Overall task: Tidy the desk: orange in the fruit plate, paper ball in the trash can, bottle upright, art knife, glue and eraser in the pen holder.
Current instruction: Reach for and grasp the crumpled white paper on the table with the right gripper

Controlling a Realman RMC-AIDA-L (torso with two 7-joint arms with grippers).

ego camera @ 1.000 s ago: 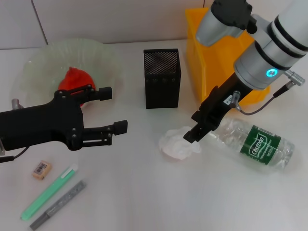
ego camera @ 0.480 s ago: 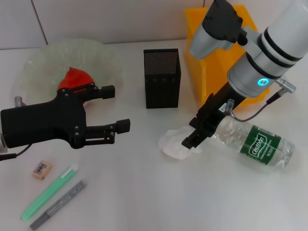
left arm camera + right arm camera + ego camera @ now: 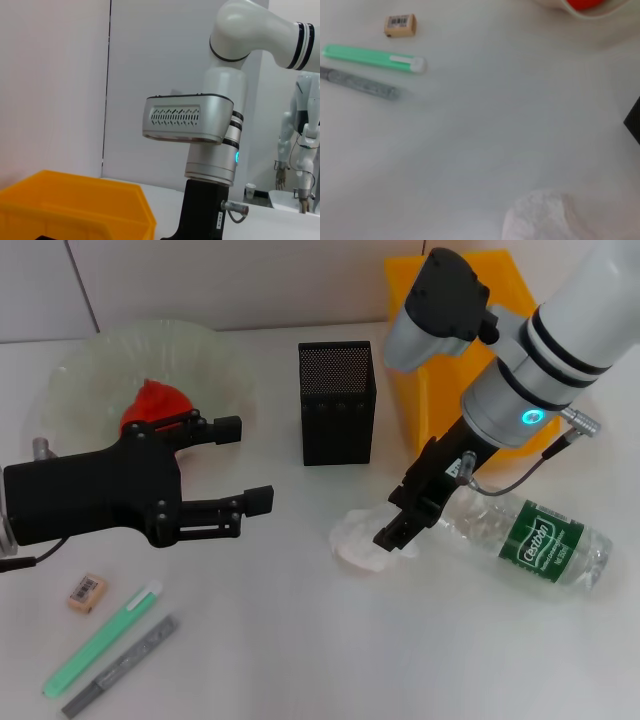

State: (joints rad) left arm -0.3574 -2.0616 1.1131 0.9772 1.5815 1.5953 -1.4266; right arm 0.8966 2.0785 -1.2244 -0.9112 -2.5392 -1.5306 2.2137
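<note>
The white paper ball lies on the desk between the pen holder and the bottle; it also shows in the right wrist view as the paper ball. My right gripper is open, slanting down with its fingertips at the ball's right edge. The clear bottle with a green label lies on its side just right of it. The orange sits in the pale fruit plate. My left gripper hovers open and empty in front of the plate. Eraser, green glue and grey art knife lie front left.
The black mesh pen holder stands at the centre back. The yellow trash can stands behind my right arm and also shows in the left wrist view. Eraser, glue and knife appear in the right wrist view.
My right gripper has come down a little at the paper ball's edge. The left gripper has drifted slightly to the right.
</note>
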